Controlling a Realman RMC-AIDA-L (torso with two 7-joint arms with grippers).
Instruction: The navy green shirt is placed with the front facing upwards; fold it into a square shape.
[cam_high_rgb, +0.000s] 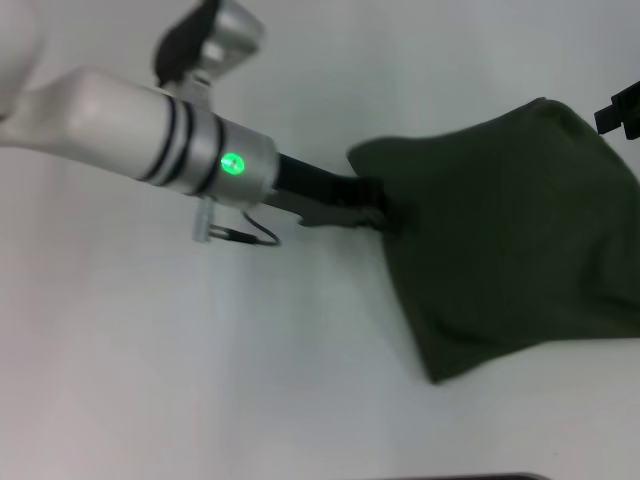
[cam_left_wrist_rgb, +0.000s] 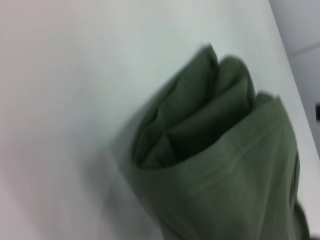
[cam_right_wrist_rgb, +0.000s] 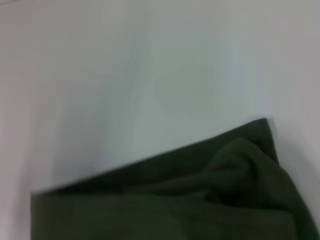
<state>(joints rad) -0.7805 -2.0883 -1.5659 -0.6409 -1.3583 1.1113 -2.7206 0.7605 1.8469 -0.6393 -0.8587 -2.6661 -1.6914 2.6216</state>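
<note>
Shirt (cam_high_rgb: 510, 240) lying bunched in folded layers on the white table (cam_high_rgb: 200, 380), plain green side up, toward the table's right. Left gripper (cam_high_rgb: 375, 210) at the shirt's left edge, jaws pinching a fold of cloth there. Right gripper (cam_high_rgb: 622, 108) beside the shirt's far right corner; jaws part open.

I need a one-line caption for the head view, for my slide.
Left end effector grips the edge of the folded dark green shirt on the white table.

shirt (cam_high_rgb: 510, 240) cut off rightward, left claw (cam_high_rgb: 378, 215) tips hidden in cloth
</note>
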